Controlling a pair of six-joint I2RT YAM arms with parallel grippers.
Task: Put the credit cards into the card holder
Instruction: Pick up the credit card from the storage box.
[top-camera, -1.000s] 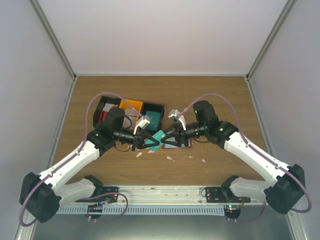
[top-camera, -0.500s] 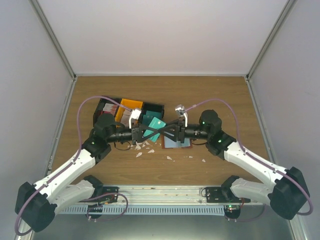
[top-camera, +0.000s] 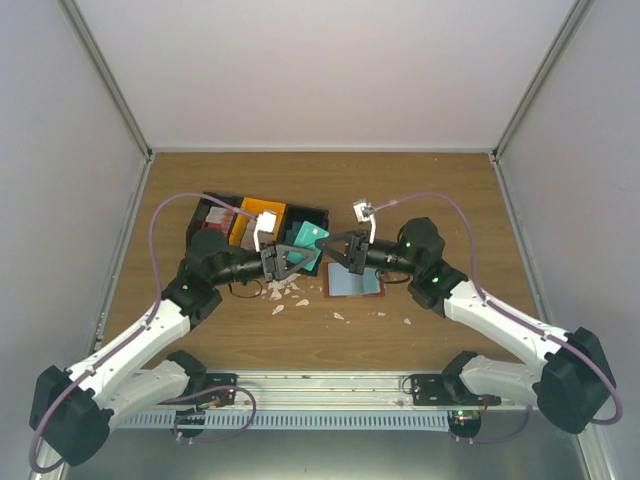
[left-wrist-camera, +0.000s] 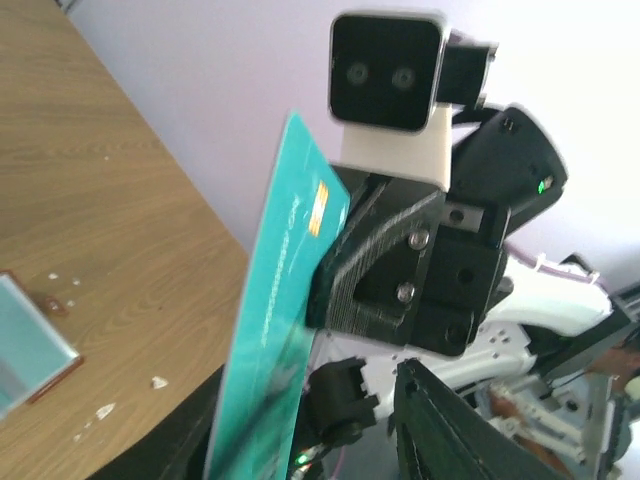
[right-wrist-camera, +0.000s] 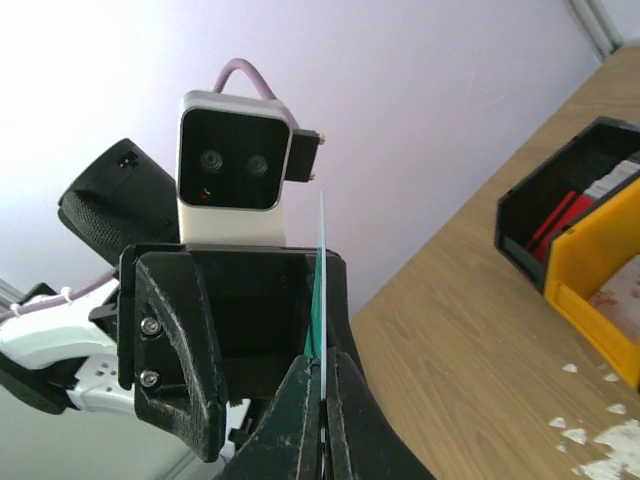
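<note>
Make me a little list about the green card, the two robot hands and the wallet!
Teal card: held in the air above the table, between the two grippers
Right gripper: shut, pinching the teal card by one edge
Left gripper: open, facing the card, not gripping it
Card holder: lying open on the table, just in front of the grippers
Orange bin: behind the left gripper, with black bins on each side
White scraps: scattered on the table near the card holder

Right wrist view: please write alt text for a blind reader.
The right gripper pinches a teal card, seen edge-on, in front of the left wrist camera. At the picture's right, a black bin and a yellow bin stand on the table.
</note>
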